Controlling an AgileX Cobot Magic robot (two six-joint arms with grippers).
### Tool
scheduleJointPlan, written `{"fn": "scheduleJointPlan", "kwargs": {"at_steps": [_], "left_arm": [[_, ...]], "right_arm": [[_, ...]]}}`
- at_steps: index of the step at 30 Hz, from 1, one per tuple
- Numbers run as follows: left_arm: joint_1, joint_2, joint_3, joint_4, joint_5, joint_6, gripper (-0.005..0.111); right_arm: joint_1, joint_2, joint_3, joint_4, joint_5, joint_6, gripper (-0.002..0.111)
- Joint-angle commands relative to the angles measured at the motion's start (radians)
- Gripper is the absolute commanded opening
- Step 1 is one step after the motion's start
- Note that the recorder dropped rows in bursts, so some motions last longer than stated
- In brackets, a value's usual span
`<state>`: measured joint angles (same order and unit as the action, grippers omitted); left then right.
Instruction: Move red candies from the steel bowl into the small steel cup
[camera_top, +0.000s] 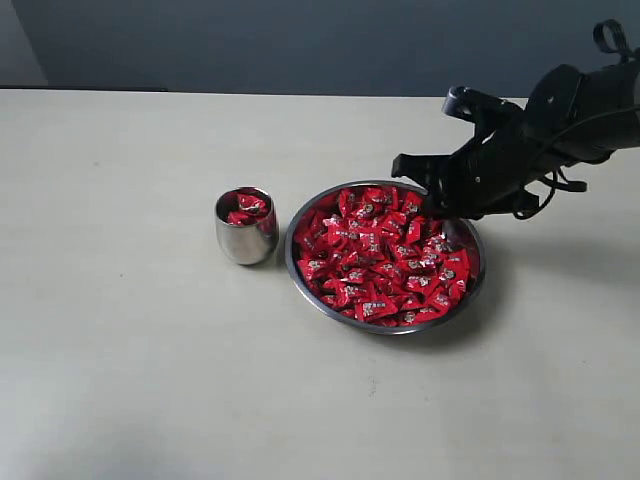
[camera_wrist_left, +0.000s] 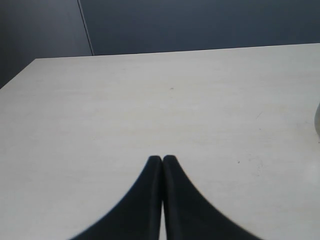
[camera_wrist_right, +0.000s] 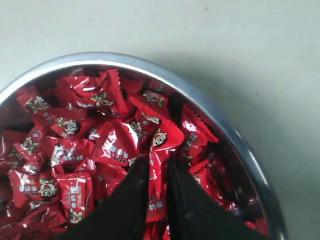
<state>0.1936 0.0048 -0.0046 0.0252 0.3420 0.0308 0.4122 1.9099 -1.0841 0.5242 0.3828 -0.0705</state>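
Right gripper (camera_wrist_right: 156, 164), black tapered fingers, nearly closed with a narrow gap, pinching one red candy (camera_wrist_right: 156, 192) by its wrapper; the tips are down in the pile at the lower centre of the right wrist frame. In the exterior view the right gripper (camera_top: 425, 205) sits over the upper right edge of the steel bowl (camera_top: 289, 255), the arm coming in from the right of the frame. Left gripper (camera_wrist_left: 162, 159) closed, smooth black fingertips pressed together, holding nothing, above the bare table (camera_wrist_left: 150, 100). The bowl is centre-right of the exterior frame: wide, shallow, round, with a shiny thin rim (camera_wrist_right: 210, 100), packed with red candies (camera_top: 380, 260). Wrappers are glossy, crinkled, pillow-shaped with serrated ends. Print is silvery-white with a small green-and-yellow motif, too small to read. The small steel cup (camera_top: 245, 240) stands just beside the bowl on its left, not touching; it has rounded mirror sides and a few red wrapped candies inside, up to the rim. Table is pale, matte, faintly grained.
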Motion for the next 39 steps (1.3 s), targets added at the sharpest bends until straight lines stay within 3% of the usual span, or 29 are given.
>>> {"fn": "scheduleJointPlan", "kwargs": {"at_steps": [1, 5, 11, 31, 39], "left_arm": [[-0.007, -0.005, 0.005, 0.002, -0.008, -0.001, 0.000], [-0.007, -0.005, 0.005, 0.002, -0.008, -0.001, 0.000], [-0.007, -0.005, 0.005, 0.002, -0.008, -0.001, 0.000], [-0.007, -0.005, 0.005, 0.002, -0.008, -0.001, 0.000], [-0.007, -0.005, 0.005, 0.002, -0.008, -0.001, 0.000]], "right_arm": [[-0.006, 0.001, -0.035, 0.009, 0.084, -0.005, 0.014], [-0.003, 0.001, -0.126, -0.059, 0.182, 0.040, 0.014], [-0.003, 0.001, -0.244, -0.330, 0.307, 0.224, 0.014], [-0.003, -0.001, -0.277, -0.235, 0.412, 0.221, 0.014], [-0.005, 0.071, -0.337, -0.223, 0.511, 0.384, 0.014]]}}
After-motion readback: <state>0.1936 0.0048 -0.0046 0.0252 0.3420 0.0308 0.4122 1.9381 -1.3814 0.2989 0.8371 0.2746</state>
